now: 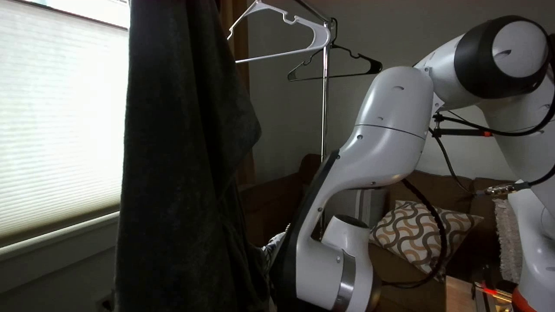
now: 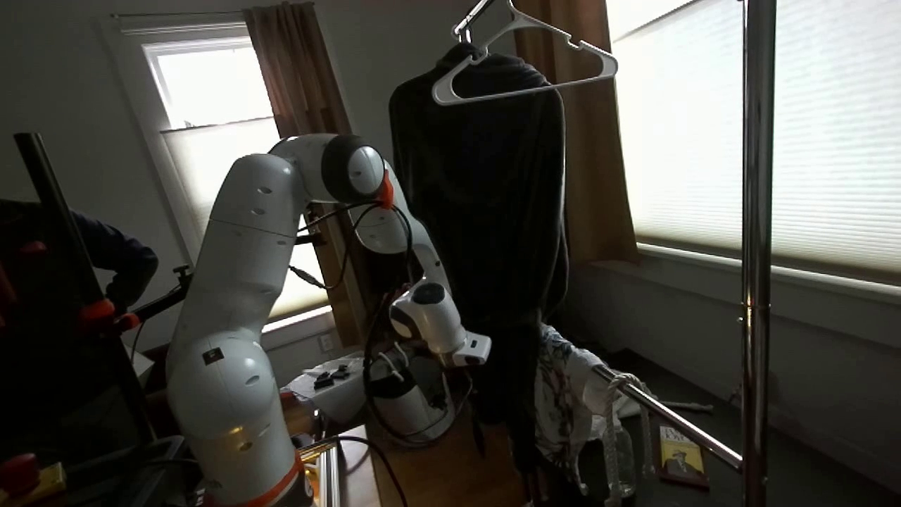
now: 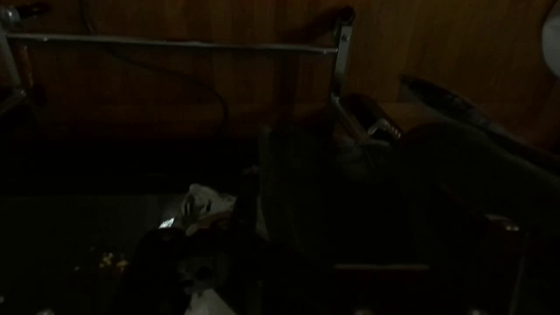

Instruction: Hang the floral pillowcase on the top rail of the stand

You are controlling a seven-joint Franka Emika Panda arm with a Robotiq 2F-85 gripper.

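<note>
The floral pillowcase [image 2: 556, 394] is white with a dark leafy print. It hangs at the stand's lower rail [image 2: 686, 429], partly hidden by a dark garment. A small patch of it [image 1: 272, 246] shows behind the arm, and white printed cloth [image 3: 208, 205] shows in the wrist view. The stand's chrome post [image 2: 757, 282] and top rail [image 1: 311, 9] stand beside the arm. My gripper [image 3: 345, 245] is low beside the dark garment and pillowcase. The wrist view is too dark to show its fingertips or any grasp. In both exterior views the fingers are hidden.
A long dark garment [image 2: 486, 190] hangs from the top rail close to my arm, and also fills an exterior view [image 1: 177, 151]. A white hanger [image 2: 524, 94] and a black hanger [image 1: 373, 65] hang there too. Rope [image 2: 611, 451], a bottle and a book [image 2: 681, 458] are low down.
</note>
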